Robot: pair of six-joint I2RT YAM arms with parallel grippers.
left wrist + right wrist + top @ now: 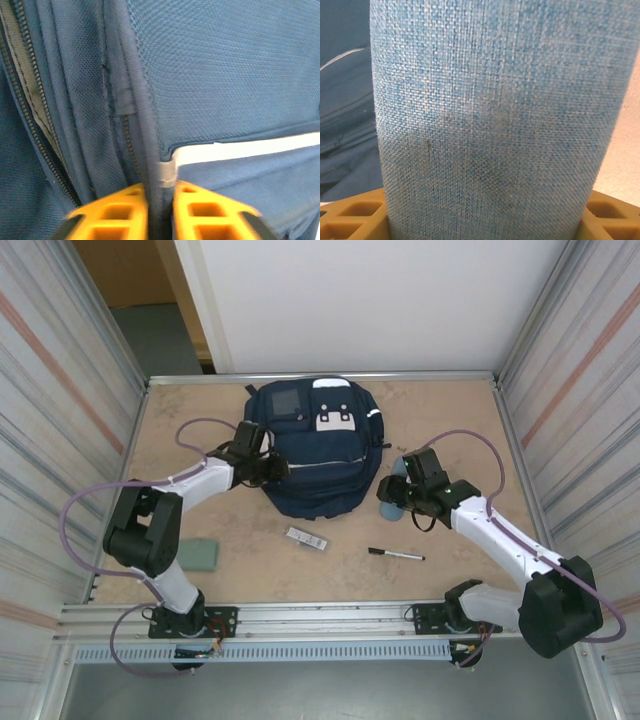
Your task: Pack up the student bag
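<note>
Top external: tan tabletop point(250, 570), corrugated walls point(60, 390); left gripper point(268, 468) pinches student bag point(320, 455), right gripper point(395, 492) grasps blue pouch point(495, 125).

We note student bag point(225, 75): navy woven cloth, matt, fine mesh-like weave; white stripe point(250, 150) smoother. We log blue roll point(495, 125): coarse heathered cloth, rough. orange fingers point(112, 215): matt plastic. table point(250, 570): matt speckled beige board. walls point(60, 390): ribbed metal.

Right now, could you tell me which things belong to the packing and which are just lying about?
In use: backpack, pinched by left pincer; blue fabric roll, held by right pincer.
Lying about: pen; small packet; green block.
</note>
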